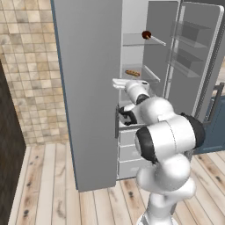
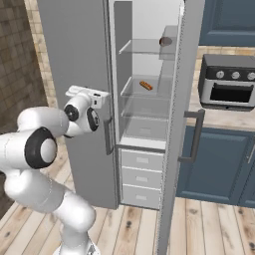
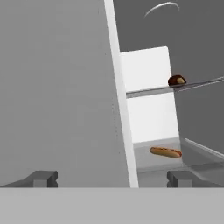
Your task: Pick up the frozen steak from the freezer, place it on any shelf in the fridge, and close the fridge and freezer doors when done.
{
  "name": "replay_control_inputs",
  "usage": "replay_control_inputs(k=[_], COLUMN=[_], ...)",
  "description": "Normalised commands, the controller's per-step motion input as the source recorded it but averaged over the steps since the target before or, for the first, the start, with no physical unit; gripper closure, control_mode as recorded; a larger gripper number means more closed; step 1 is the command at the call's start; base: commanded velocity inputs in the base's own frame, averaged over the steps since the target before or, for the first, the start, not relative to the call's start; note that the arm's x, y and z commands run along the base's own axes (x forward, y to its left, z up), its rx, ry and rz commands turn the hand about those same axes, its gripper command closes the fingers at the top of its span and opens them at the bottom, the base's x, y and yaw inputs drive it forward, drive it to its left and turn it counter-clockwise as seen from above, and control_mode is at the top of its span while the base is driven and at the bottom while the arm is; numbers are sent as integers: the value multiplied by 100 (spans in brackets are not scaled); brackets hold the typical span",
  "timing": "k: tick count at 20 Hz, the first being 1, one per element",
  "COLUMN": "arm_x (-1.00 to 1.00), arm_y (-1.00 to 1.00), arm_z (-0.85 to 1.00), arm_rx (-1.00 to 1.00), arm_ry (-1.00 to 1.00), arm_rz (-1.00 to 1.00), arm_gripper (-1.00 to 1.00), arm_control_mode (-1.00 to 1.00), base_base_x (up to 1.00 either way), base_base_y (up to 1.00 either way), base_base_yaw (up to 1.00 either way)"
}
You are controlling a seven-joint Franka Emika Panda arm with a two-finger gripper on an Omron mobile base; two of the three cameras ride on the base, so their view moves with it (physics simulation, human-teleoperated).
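The frozen steak (image 1: 146, 34) (image 2: 165, 42) (image 3: 176, 80), a small dark red-brown lump, lies on the upper glass shelf (image 1: 132, 40) (image 2: 139, 47) of the fridge (image 2: 144, 129). The fridge door (image 1: 193, 57) (image 2: 179, 99) stands wide open. The freezer door (image 1: 88, 88) (image 2: 74, 60) (image 3: 57, 87) looks shut, a flat grey panel. My gripper (image 3: 113, 178) (image 2: 102, 98) is open and holds nothing. It hovers just in front of the freezer door's inner edge, above its handle (image 2: 108, 134), pointing into the fridge.
An orange-brown sausage (image 1: 132, 73) (image 2: 146, 85) (image 3: 165, 152) lies on the shelf below the steak. Grey drawers (image 2: 142, 177) fill the fridge's bottom. A counter oven (image 2: 226, 82) sits on blue cabinets (image 2: 214, 164) to the right, behind the open door's handle (image 2: 196, 134).
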Motion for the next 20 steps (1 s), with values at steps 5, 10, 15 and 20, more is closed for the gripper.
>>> replay_control_inputs(k=[5, 10, 15, 20], arm_x=[-89, -100, -100, -100], arm_y=[36, 5, 0, -1], arm_z=[100, 100, 95, 23], arm_rx=[-2, -4, -11, -24], arm_ry=[3, 14, 25, 27], arm_rz=[10, 6, 3, 3], arm_gripper=[-100, -100, -100, -100], arm_control_mode=[-100, -100, -100, -100], base_base_x=[0, 0, 0, 0], base_base_y=[0, 0, 0, 0], base_base_yaw=[0, 0, 0, 0])
